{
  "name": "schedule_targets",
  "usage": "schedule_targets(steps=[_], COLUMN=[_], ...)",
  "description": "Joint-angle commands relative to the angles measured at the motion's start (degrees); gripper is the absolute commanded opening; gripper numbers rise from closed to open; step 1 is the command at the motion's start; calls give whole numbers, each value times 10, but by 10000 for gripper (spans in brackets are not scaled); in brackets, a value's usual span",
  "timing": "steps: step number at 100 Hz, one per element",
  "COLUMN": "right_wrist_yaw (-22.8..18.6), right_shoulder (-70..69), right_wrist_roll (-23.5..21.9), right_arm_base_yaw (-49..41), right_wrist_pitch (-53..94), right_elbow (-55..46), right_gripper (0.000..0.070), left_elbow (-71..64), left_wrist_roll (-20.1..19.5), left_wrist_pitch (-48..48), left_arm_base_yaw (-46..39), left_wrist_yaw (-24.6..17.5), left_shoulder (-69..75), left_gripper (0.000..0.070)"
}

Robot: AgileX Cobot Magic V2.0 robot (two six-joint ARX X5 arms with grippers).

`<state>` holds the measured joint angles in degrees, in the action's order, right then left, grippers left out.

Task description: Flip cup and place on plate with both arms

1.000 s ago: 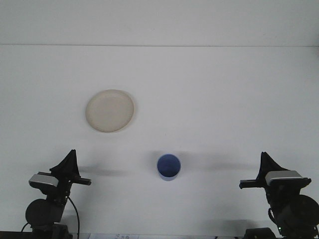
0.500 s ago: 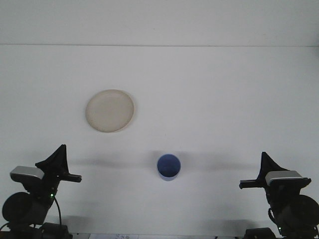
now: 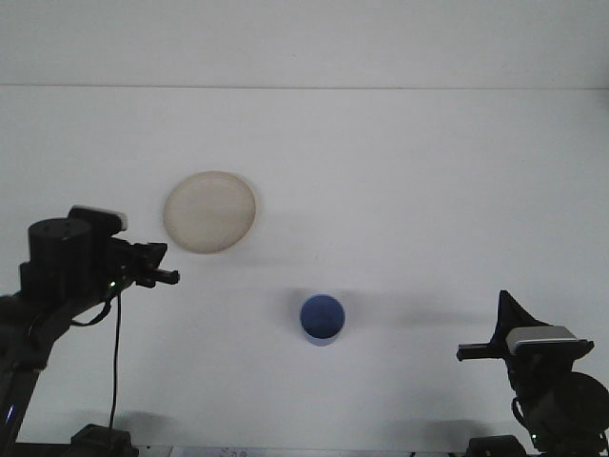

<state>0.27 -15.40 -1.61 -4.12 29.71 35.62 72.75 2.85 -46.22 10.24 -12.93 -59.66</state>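
Note:
A small blue cup (image 3: 323, 318) stands on the white table (image 3: 409, 190), near the front centre, and nothing touches it. Further back and to the left lies a round cream plate (image 3: 209, 211) with nothing on it. My left gripper (image 3: 164, 273) is raised at the left and points right; it sits just below the plate's front-left edge, well left of the cup. My right gripper (image 3: 502, 310) stays raised at the front right corner, far from the cup.
A black cable (image 3: 116, 362) hangs down from the left arm. The table's far edge meets a white wall (image 3: 304, 38) at the back.
The left arm has risen from its low rest pose and swung its gripper up and to the right, toward the plate. The right arm, cup and plate have not moved.

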Motion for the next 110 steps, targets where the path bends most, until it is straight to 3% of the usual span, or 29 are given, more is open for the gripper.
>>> schedule_targets(steps=[1,43,48,60,69,87,110], right_wrist_yaw=[2,2,2,2,2,2,2], right_shoulder=[0,0,0,0,0,0,0], right_wrist_roll=[-5,-5,-5,-5,-5,-5,-5], right_arm_base_yaw=[-1,-1,-1,-1,-1,-1,-1], right_wrist_pitch=[-5,-5,-5,-5,-5,-5,-5], right_elbow=[2,2,2,2,2,2,2], right_gripper=[0,0,0,0,0,0,0], left_elbow=[23,26,26,26,26,26,27], left_wrist_roll=[-24,-24,-23,-8,0,1,27], left_wrist_pitch=[-4,34,39,45,47,57,78], left_arm_base_yaw=[12,87,91,99,106,142,228], left_wrist_yaw=[-6,-9,-9,-9,-14,-92,-96], left_shoulder=[-37,-141,-141,-141,-141,-143,-170], left_gripper=[13,35,126,429,504,507,510])
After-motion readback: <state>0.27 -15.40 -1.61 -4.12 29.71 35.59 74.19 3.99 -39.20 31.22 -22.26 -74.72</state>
